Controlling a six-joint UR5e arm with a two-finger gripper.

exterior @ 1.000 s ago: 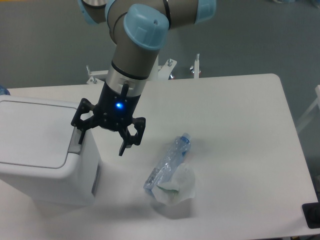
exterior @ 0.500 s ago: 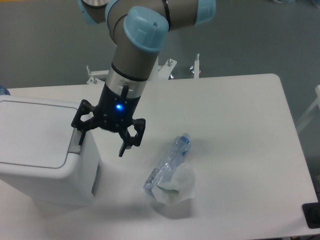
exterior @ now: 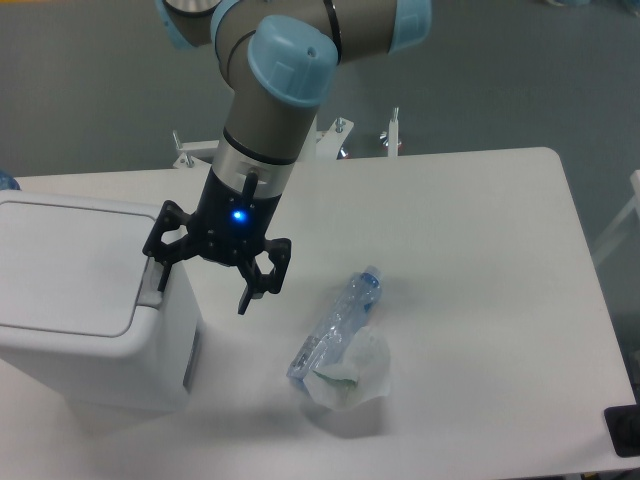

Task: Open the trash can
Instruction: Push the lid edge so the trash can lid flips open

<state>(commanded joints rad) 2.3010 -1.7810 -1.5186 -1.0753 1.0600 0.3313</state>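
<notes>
The trash can (exterior: 90, 310) is a large white boxy bin at the table's left, its flat lid (exterior: 65, 265) lying shut. A grey push tab (exterior: 150, 284) sits on its right rim. My gripper (exterior: 203, 286) hangs open at that rim, pointing down. Its left finger (exterior: 160, 268) stands right over the tab, touching or nearly touching it. The right finger (exterior: 250, 293) hangs in the air beside the bin's right wall, with nothing held between the two.
A crushed clear plastic bottle (exterior: 335, 322) lies right of the gripper, beside a crumpled white tissue (exterior: 352, 378). Metal brackets (exterior: 392, 135) stick up at the table's back edge. A dark object (exterior: 622, 430) sits at the lower right corner.
The gripper has not moved. The lid stays shut.
</notes>
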